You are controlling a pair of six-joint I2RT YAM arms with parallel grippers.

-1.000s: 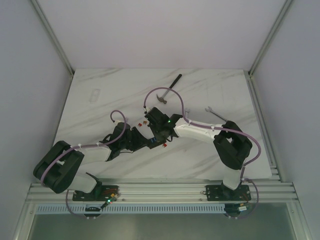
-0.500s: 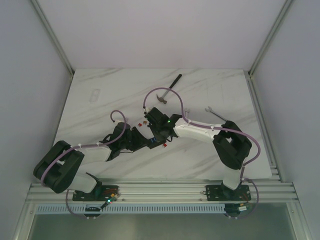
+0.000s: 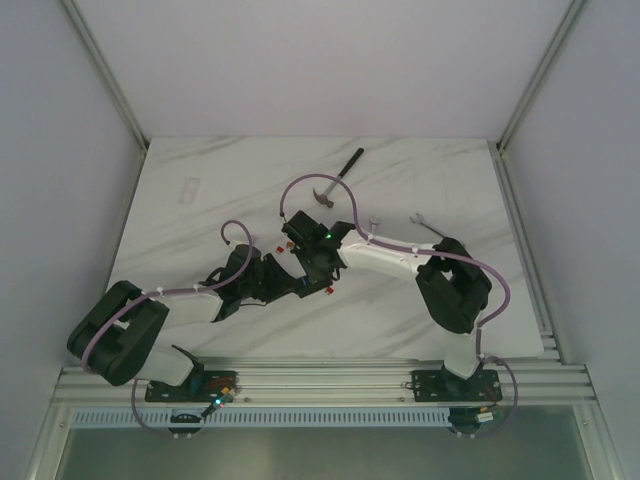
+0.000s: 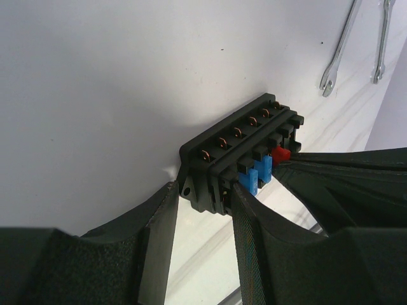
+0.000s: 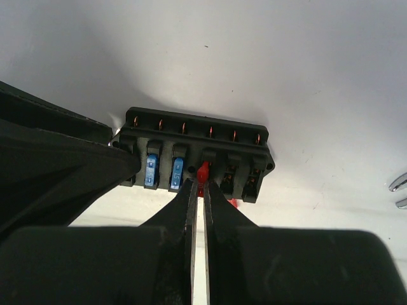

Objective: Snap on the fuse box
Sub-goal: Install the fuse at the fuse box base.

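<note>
The fuse box is mid-bench, btw the two arms, one end clamped by the left fingers. Opposite, the right fingers are pinched on a red fuse at the 3rd slot (beside two blue fuses).
</note>
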